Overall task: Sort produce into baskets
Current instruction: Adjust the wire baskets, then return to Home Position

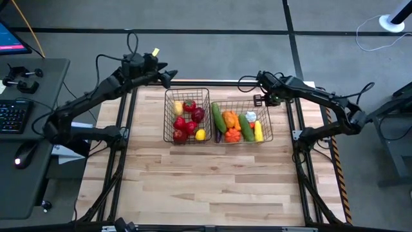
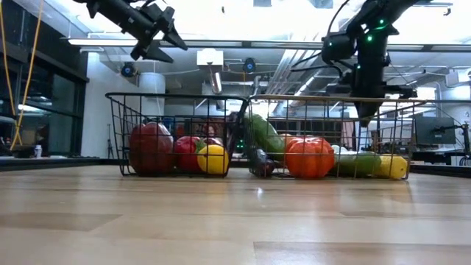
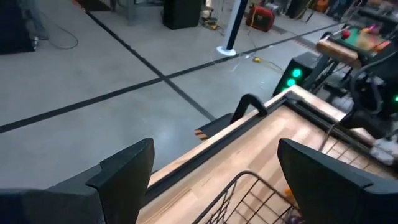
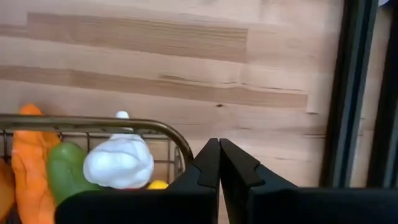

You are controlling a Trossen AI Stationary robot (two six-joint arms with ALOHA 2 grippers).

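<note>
Two dark wire baskets stand side by side on the wooden table. The narrower left basket holds red fruits and two yellow ones. The wider right basket holds green, orange, yellow and white produce. My left gripper hangs open, high over the table's far edge, beyond the left basket's far left corner. My right gripper is shut and points down just outside the right basket's far right corner, with nothing in it.
The near half of the table is bare wood. A black frame rail runs along the table's edge beside my right gripper. A desk with a keyboard stands to the left of the table.
</note>
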